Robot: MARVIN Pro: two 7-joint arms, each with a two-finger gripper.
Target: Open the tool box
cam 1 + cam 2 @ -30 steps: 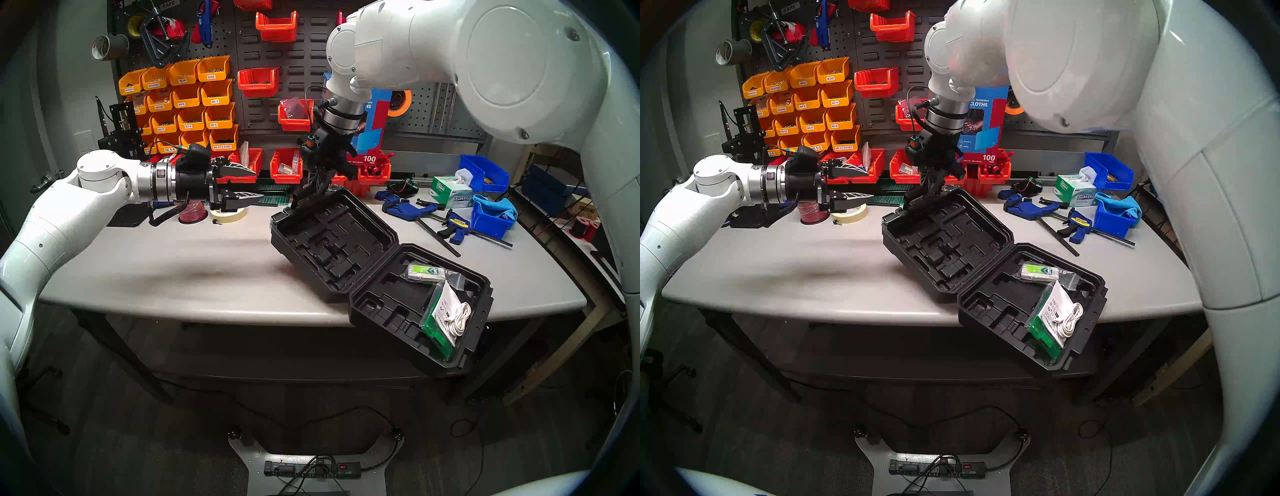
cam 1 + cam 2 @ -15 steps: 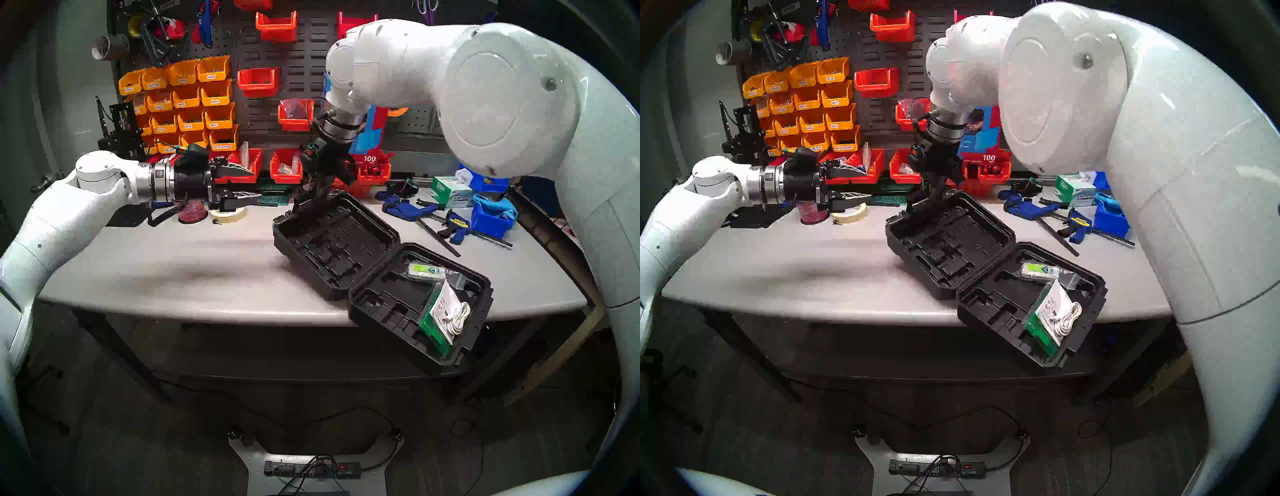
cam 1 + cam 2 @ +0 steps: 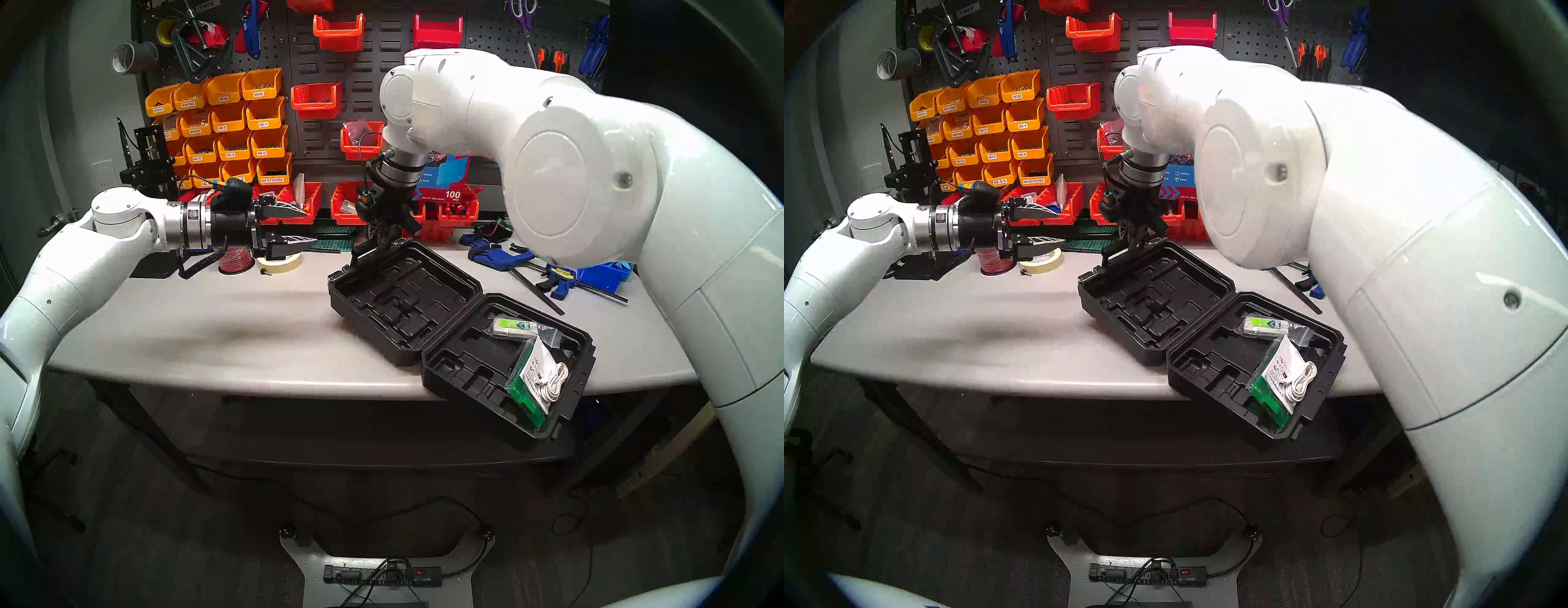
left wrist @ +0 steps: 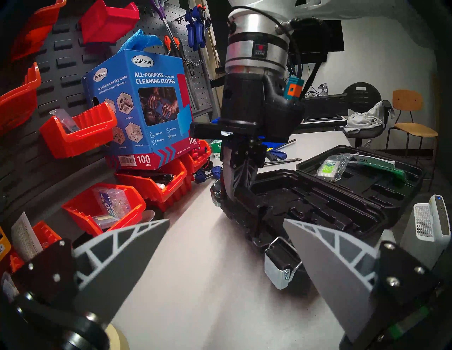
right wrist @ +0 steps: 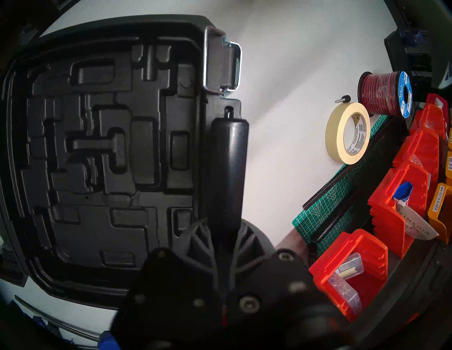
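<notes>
Head view: black box (image 3: 462, 339) lies open on the table (image 3: 212, 331) edge (packets inside); right gripper (image 3: 384, 245) clamps its handle (image 5: 228, 171), fingertips hidden; left gripper (image 3: 303, 226) gapes.

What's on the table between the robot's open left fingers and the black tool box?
Nothing: between the left gripper and the tool box there is only bare grey table. The head view and the left wrist view both show it.
</notes>
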